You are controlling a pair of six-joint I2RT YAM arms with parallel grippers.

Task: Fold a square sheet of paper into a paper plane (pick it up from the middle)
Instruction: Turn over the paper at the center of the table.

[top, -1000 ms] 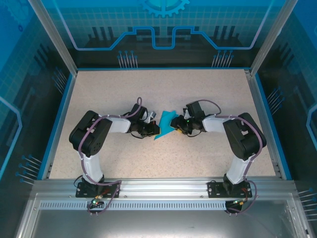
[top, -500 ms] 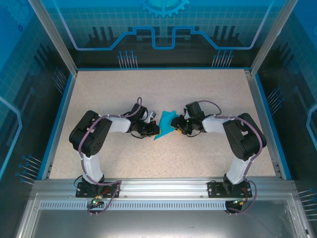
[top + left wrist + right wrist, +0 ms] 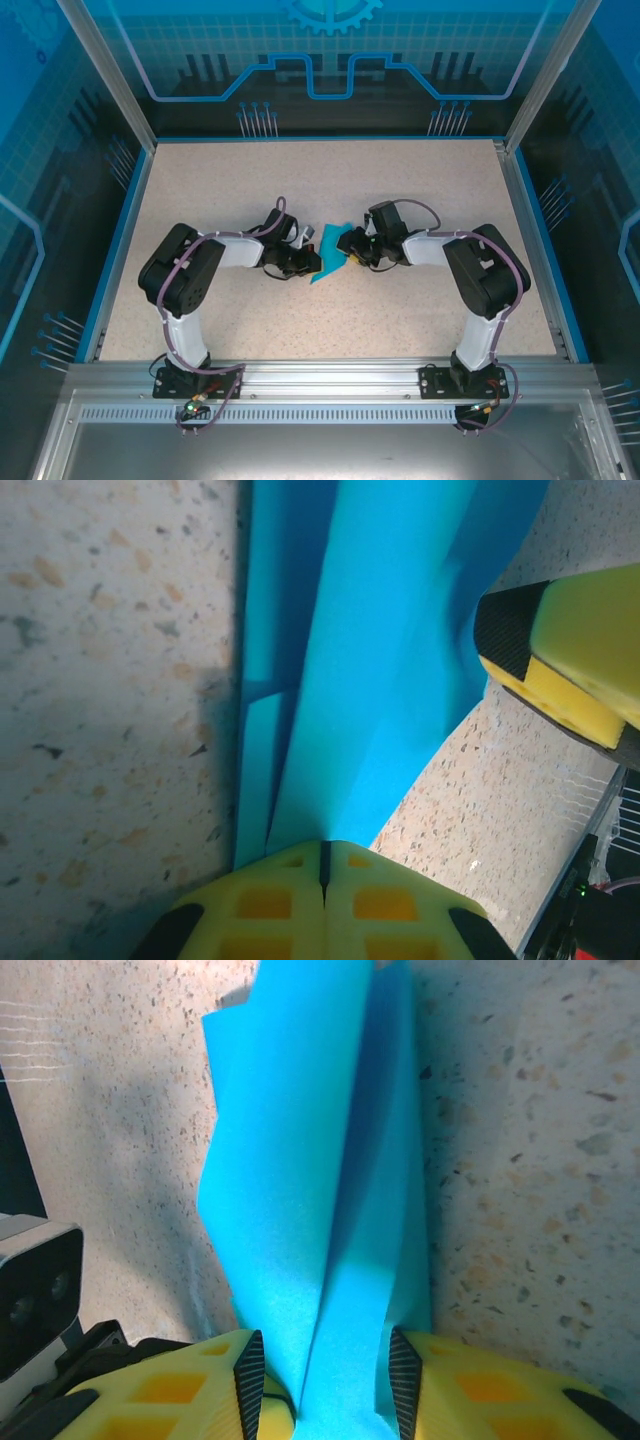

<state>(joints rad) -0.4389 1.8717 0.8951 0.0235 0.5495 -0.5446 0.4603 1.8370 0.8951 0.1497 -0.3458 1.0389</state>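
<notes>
Diagonally, paper plane [image 3: 325,268], near-left to far-right

This is a robotics lab cell. A speckled beige tabletop [image 3: 250,190] with a blue rim sits inside a cage of bare aluminium posts [image 3: 105,70]. Behind and beside the tabletop stand translucent blue panels printed with gear and circuit graphics [image 3: 330,40]. Along the tabletop's near edge, a slotted aluminium rail [image 3: 330,375] carries two black-and-white robot arms [image 3: 185,280] with exposed cabling.

Worktop [image 3: 250,180]: beige, speckled, with a blue edge.
Paper [image 3: 328,264]: teal and folded, at the worktop's middle; a long edge seems to touch the surface.
</notes>
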